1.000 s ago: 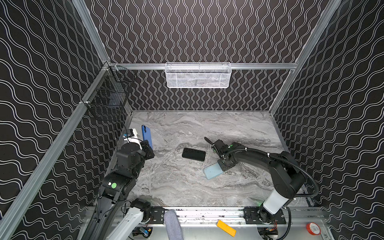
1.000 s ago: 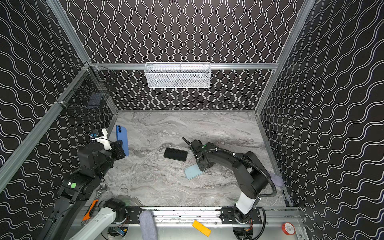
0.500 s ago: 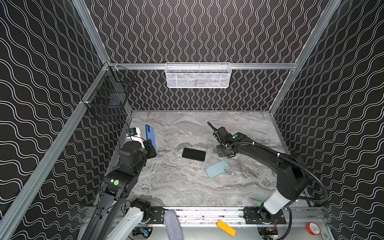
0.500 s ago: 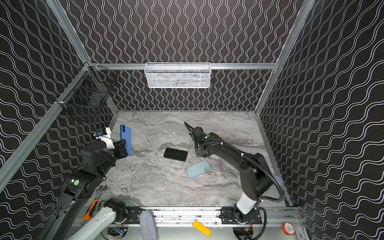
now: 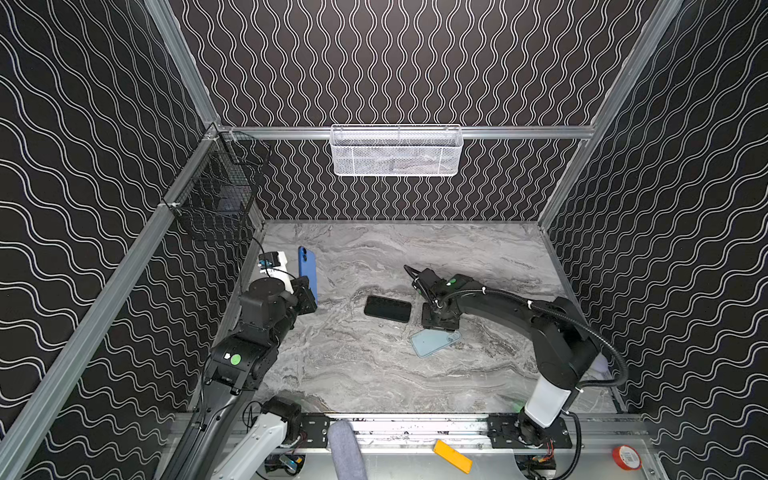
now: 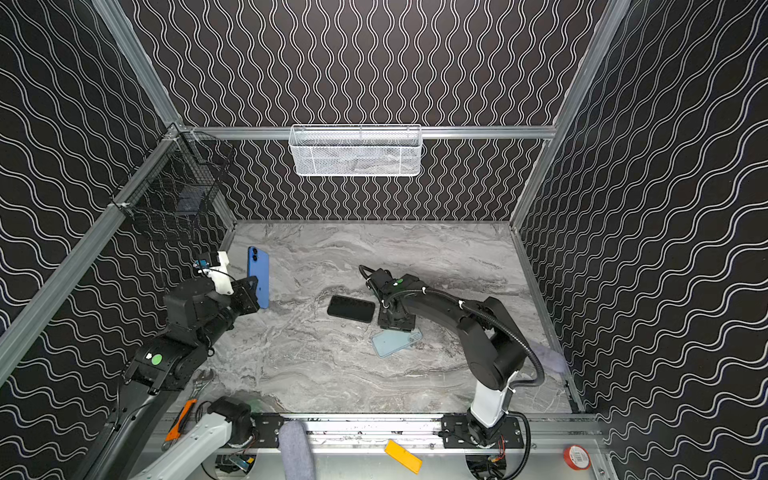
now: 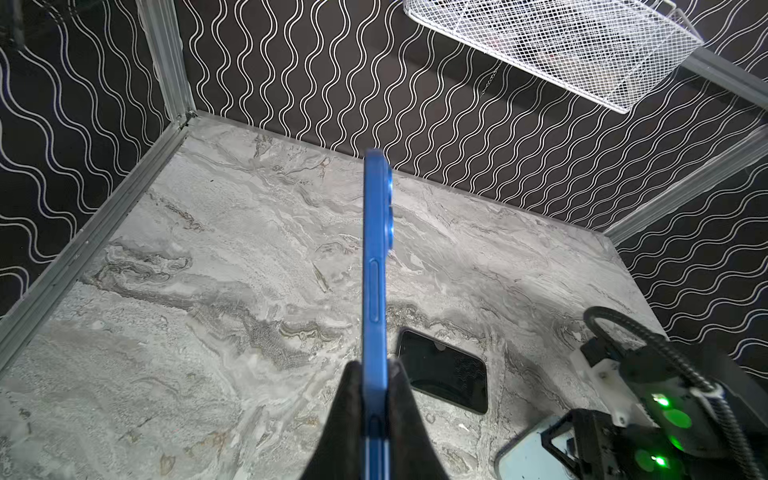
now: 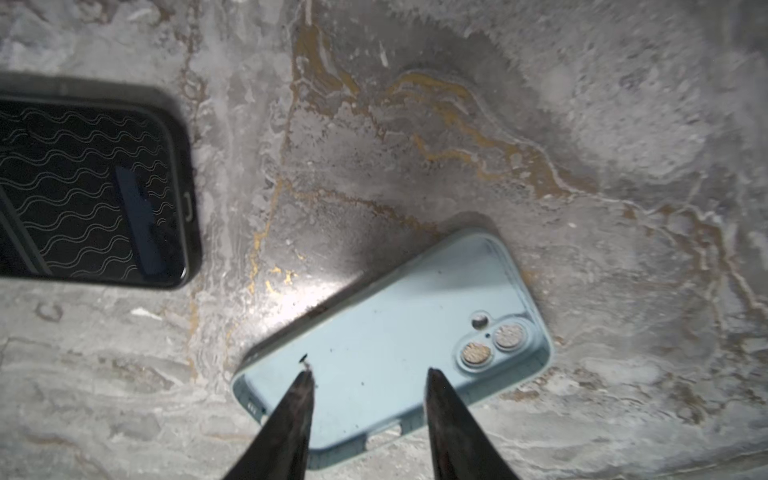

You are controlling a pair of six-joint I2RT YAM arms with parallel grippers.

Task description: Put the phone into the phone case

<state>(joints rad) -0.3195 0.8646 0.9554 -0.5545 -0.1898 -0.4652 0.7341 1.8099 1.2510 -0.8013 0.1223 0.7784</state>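
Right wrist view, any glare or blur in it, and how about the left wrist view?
Right wrist view: a bright glare patch on the table beside the pale blue case; the black phone mirrors wavy lines; frame edges go soft. Left wrist view: the blue phone is sharp, the left gripper on it dark and featureless.

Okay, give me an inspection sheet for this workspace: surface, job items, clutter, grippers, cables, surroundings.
Surface: marble-pattern table, no spills seen.
Job's things: blue phone held upright at the left; light blue case flat on the table, hollow side up, empty.
Clutter: black phone lying beside the case, apart from it.
Grippers: left gripper shut on the blue phone; right gripper open above the case, holding nothing.
Cables: black hose along the right arm.
Surroundings: white mesh basket on the back rail; black wire basket on the left wall.
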